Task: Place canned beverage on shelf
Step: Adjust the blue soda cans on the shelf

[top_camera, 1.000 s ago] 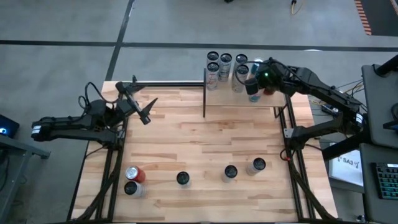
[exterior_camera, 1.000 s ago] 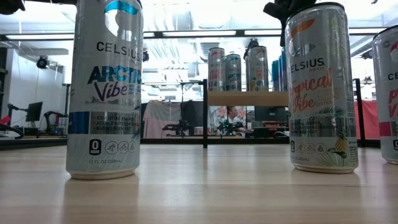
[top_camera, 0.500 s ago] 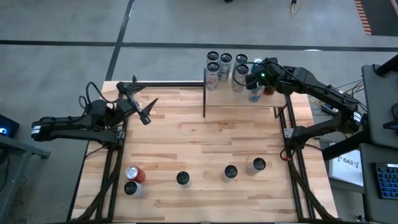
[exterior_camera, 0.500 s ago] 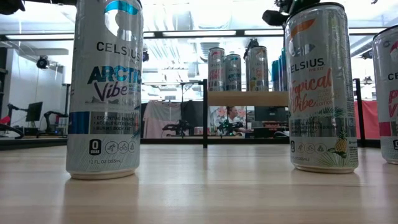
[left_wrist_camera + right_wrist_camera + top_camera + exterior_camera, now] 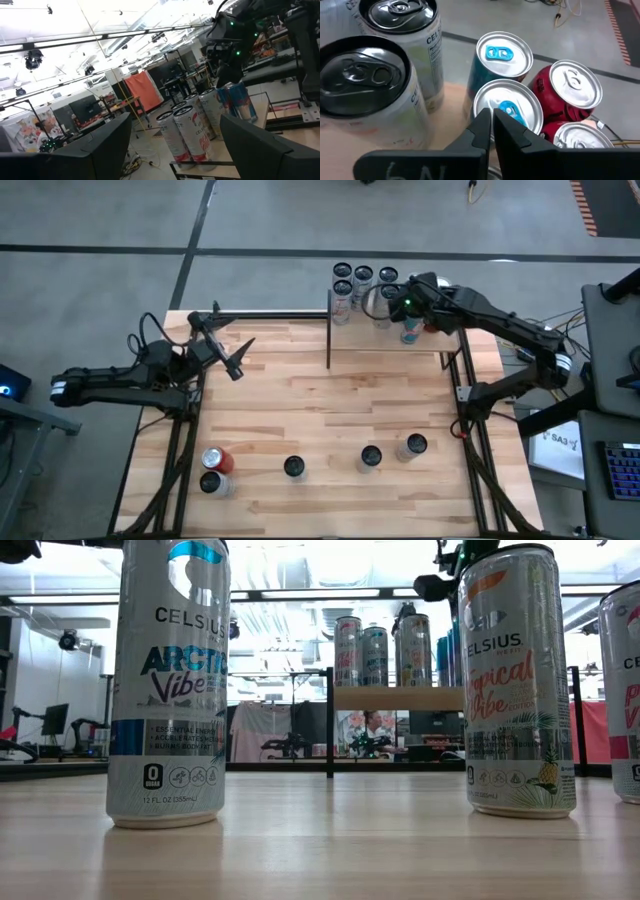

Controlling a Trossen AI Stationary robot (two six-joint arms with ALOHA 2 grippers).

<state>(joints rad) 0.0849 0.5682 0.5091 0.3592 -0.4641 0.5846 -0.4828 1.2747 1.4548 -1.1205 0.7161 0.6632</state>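
Note:
The shelf (image 5: 368,330) (image 5: 398,698) stands at the table's far right, a light-wood board on black posts, with several cans (image 5: 362,278) upright on it. My right gripper (image 5: 394,304) (image 5: 490,120) is shut and hangs slanting down just above these cans, over a silver top with a blue tab (image 5: 509,109). I see no contact. Several more cans (image 5: 370,458) stand along the table's near edge; two show large in the low view (image 5: 168,680) (image 5: 515,680). My left gripper (image 5: 236,365) (image 5: 176,119) waits open at the far left, holding nothing.
A red can (image 5: 572,82) and two tall white cans (image 5: 362,80) crowd the shelf around my right gripper. A black rail (image 5: 270,314) runs along the far edge. Bare wood (image 5: 320,400) lies in the table's middle. Black frame legs (image 5: 465,395) stand at both sides.
My right gripper has swung a little toward the table's left above the shelf's cans, turning and tipping further down, and has stayed shut. No can has moved.

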